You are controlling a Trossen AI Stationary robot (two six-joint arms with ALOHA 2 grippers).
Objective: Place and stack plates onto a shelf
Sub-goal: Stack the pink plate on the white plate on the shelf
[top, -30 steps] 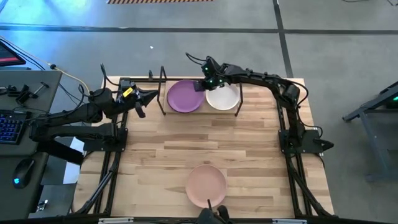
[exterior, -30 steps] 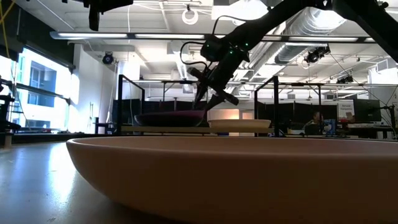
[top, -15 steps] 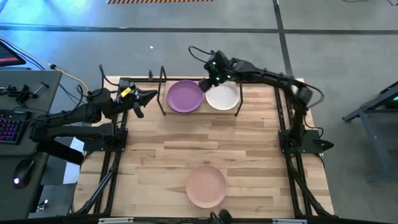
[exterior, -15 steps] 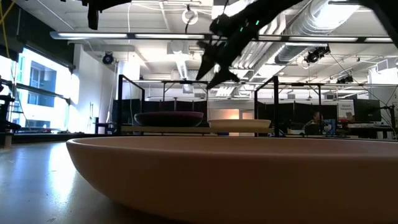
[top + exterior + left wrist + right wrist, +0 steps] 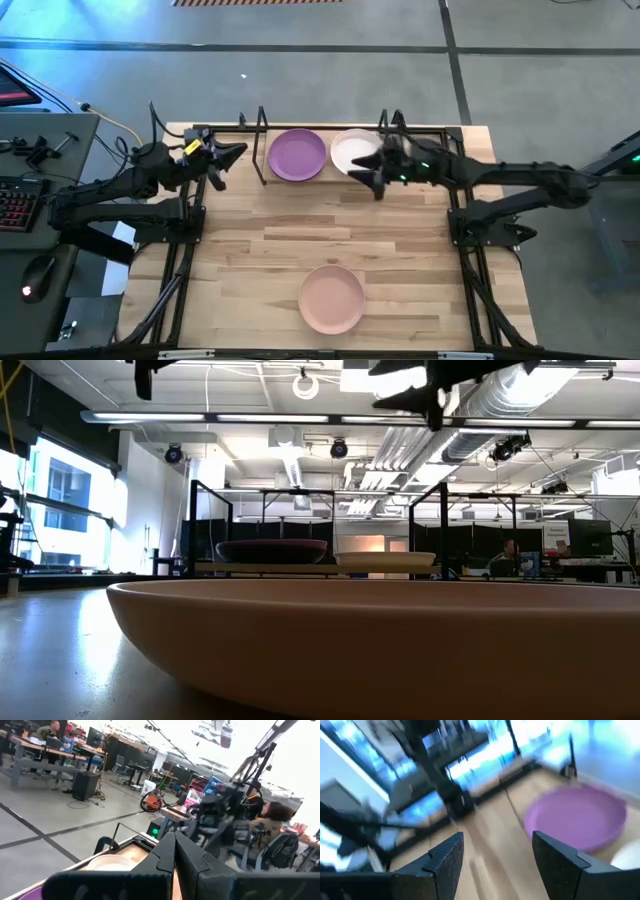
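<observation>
The purple plate (image 5: pixel 298 155) and the cream-white plate (image 5: pixel 352 150) lie side by side on the shelf (image 5: pixel 326 180), a wood board with black wire uprights. From table height, the purple plate (image 5: pixel 272 549) looks dark below its rim. I cannot pick out a separate black plate. The pale pink plate (image 5: pixel 332 298) rests flat on the table near its near edge. My right gripper (image 5: pixel 368 182) is open, raised above the shelf's near edge by the white plate, and touches nothing. My left gripper (image 5: pixel 225 160) is shut and hovers left of the shelf.
The shelf's uprights (image 5: pixel 262 148) stand between my left gripper and the purple plate. Bare tabletop (image 5: pixel 330 230) lies between the shelf and the pink plate. A desk with a keyboard (image 5: pixel 15 205) is off the table's left. A person (image 5: pixel 274 817) sits in the room beyond.
My right gripper has risen from beside the purple plate's right rim. It then drew back over the white plate toward the table's near and right side, turning as the arm swung out. The plates have stayed where they were.
</observation>
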